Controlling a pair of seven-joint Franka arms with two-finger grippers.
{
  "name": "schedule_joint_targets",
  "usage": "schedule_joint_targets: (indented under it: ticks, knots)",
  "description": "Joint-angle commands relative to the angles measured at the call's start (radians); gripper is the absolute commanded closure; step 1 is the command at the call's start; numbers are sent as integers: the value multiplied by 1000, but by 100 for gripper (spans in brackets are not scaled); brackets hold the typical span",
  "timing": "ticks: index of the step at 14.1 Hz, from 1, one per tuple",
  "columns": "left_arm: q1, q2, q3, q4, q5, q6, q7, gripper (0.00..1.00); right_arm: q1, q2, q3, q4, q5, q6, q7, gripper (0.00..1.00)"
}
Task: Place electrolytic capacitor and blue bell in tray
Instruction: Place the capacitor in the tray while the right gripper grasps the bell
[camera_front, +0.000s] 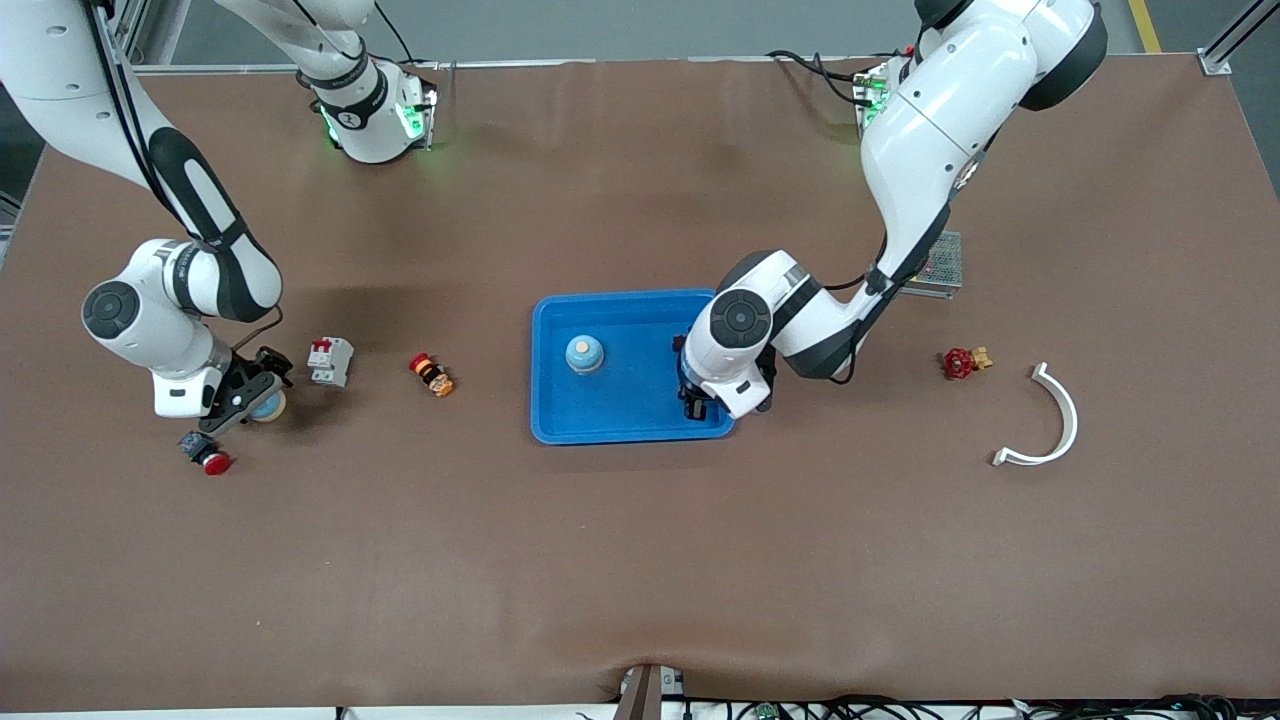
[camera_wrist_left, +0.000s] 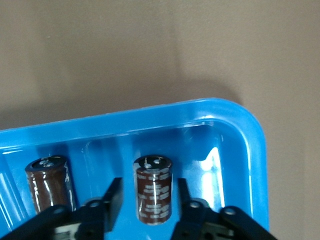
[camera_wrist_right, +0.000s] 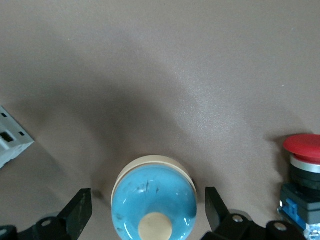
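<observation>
Capacitor (camera_wrist_left: 154, 190) between spread left hand (camera_wrist_left: 147, 200) fingers, in tray (camera_wrist_left: 240, 125)

The tray (camera_wrist_left: 240, 120) is showing glossy blue plastic; the capacitor (camera_wrist_left: 153, 189) is wearing a shiny brown sleeve. The bell (camera_wrist_right: 154, 206) is gleaming, scuffed. The worktop (camera_front: 640, 560) is looking matt brown.

Blue bell (camera_wrist_right: 153, 202) between spread tool (camera_wrist_right: 150, 212) fingers — untouched.
</observation>
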Motion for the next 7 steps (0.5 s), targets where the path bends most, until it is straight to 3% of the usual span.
schedule_joint_targets:
  ticks: [1, 7]
  knots:
    - [-5, -6, 10, 37, 5, 4, 17, 0, -22, -9, 19, -14, -5, 13, -12, 16]
    - [12, -79, 10, 74, 5, -91, 76, 0, -18, -10, 20, -6, -5, 6, -3, 43]
